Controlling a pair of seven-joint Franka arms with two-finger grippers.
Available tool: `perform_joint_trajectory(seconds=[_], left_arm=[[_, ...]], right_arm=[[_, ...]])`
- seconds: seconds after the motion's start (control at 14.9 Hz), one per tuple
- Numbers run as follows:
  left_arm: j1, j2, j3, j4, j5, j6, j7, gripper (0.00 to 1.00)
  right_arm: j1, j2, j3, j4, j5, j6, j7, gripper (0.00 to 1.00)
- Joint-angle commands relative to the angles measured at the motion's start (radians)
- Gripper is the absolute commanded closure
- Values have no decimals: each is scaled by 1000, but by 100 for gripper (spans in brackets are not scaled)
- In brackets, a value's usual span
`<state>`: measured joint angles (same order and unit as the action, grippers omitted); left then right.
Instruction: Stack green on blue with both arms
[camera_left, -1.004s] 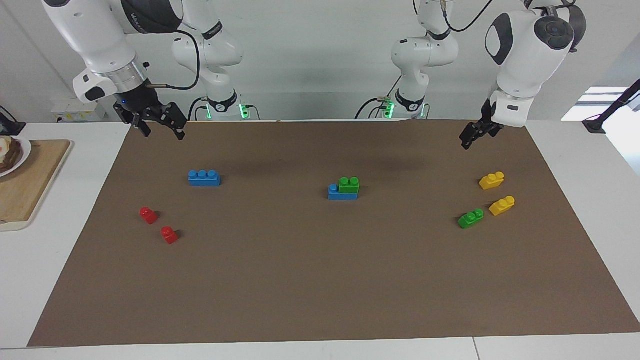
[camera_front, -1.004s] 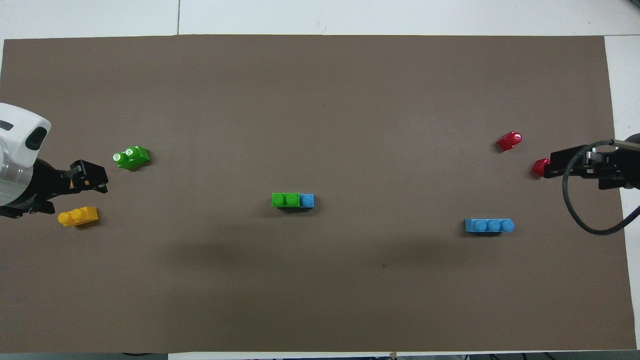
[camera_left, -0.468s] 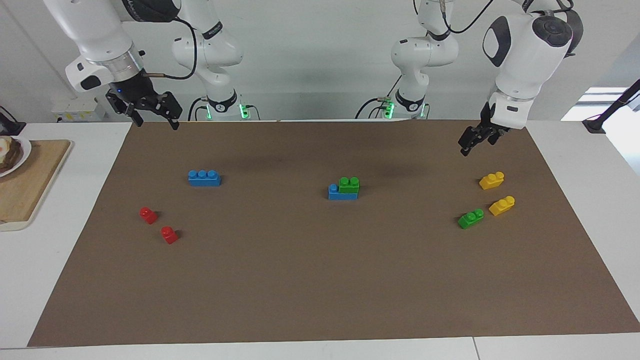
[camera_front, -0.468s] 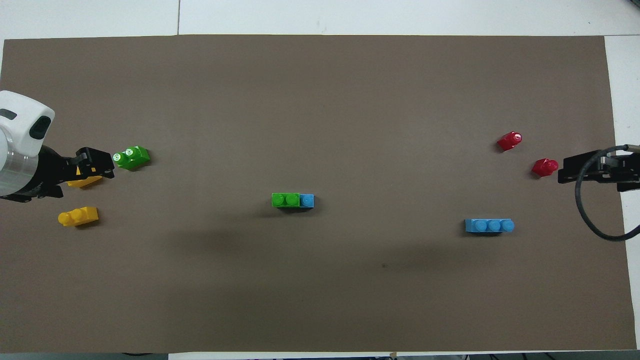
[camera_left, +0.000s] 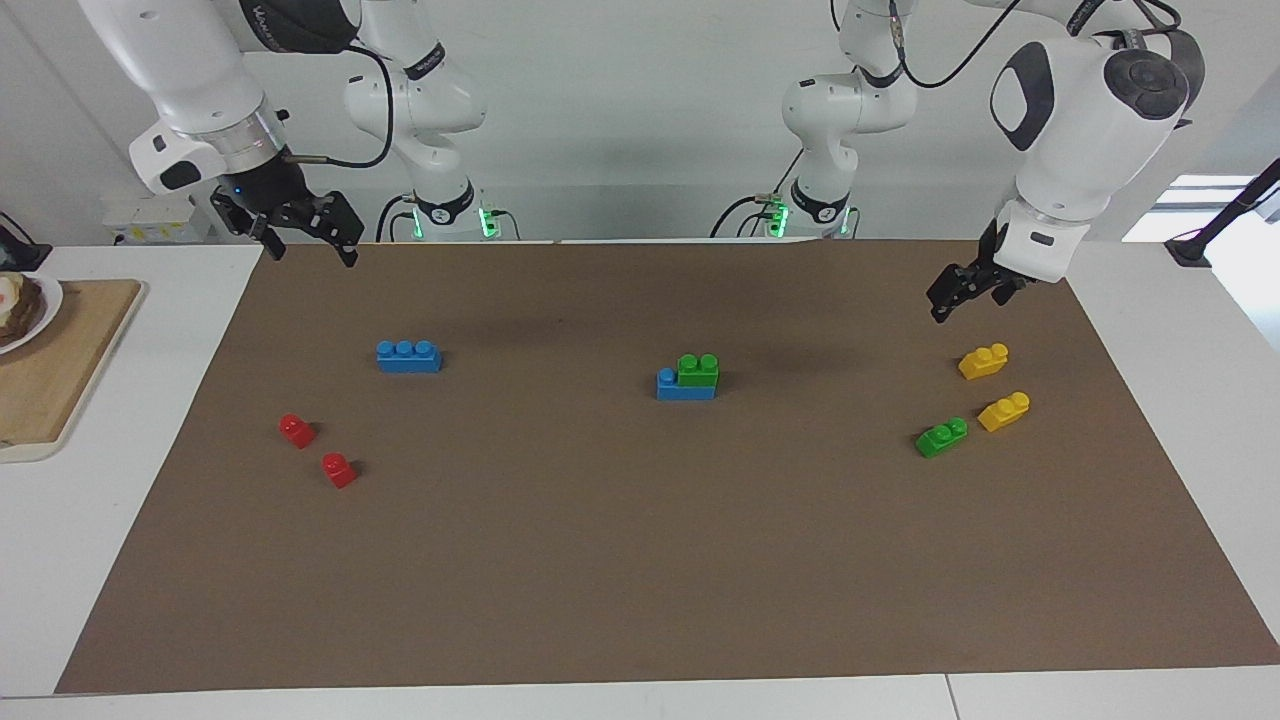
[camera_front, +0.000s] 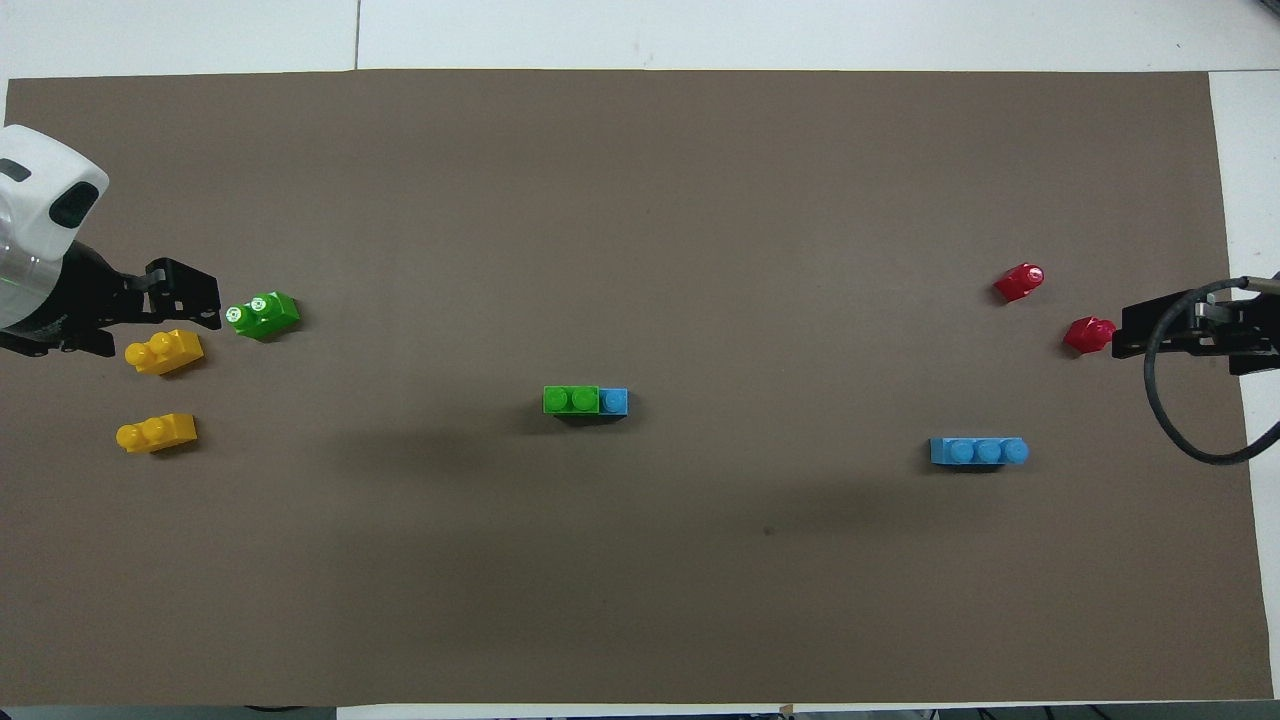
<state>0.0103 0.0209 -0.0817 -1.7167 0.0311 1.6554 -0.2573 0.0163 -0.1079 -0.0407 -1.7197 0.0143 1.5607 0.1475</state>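
A bright green plastic two-stud toy brick (camera_left: 698, 369) is sitting pressed on top of a bright blue plastic three-stud toy brick (camera_left: 668, 385) near the middle of the brown paper mat (camera_left: 640, 560), covering two of the blue brick's studs and leaving the stud toward the right arm's end showing. A second blue three-stud brick (camera_left: 408, 356) is lying alone toward the right arm's end of the table, with two small red one-stud bricks (camera_left: 296, 430) (camera_left: 339, 470) lying farther from the robots than it. A second green two-stud brick (camera_left: 941, 437) is lying loose toward the left arm's end, just beside one yellow two-stud brick (camera_left: 1004, 411); another yellow two-stud brick (camera_left: 983, 361) is lying nearer to the robots than that one. The left gripper (camera_left: 958, 295) is hanging in the air over the middle of the mat's side at the left arm's end, with its fingers released and grasping nothing. The right gripper (camera_left: 305, 245) is hanging raised over the middle of the mat's side at the right arm's end, its fingers spread apart and empty. Neither gripper is touching any brick. In the overhead view the left gripper (camera_front: 185, 300) is showing just beside the loose green brick (camera_front: 263, 314), and the right gripper (camera_front: 1135, 331) is showing next to a red brick (camera_front: 1088, 333), both only in line of sight, both being well up in the facing view. A wooden cutting board (camera_left: 50, 370) with a plate (camera_left: 25, 312) is resting on the white table (camera_left: 1150, 690) off the mat at the right arm's end.
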Motion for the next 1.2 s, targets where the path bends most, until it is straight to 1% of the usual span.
perform_joint_trajectory(seconds=[0.0,0.13,0.27,0.4,0.6,1.14], left_arm=[[-3,5,-3,25,0,-36,21,0],[-1,-4,-4,19,-2,-29,27,0],[5,-21,-4,0,-2,-34,78,0],[4,-54,-4,-53,-2,-22,95,0],[7,-52,-4,-55,-2,15,92,0],[7,-53,-6,-46,-13,18,95,0]], right_arm=[[-22,16,8,29,-20,-22,-19,0],[-24,16,8,29,-33,-21,-19,0],[-24,16,10,28,-56,-13,-23,0],[-24,16,10,26,-59,-8,-25,0],[-22,14,10,22,-60,-2,-25,0],[-21,10,12,15,-53,-1,-16,0]])
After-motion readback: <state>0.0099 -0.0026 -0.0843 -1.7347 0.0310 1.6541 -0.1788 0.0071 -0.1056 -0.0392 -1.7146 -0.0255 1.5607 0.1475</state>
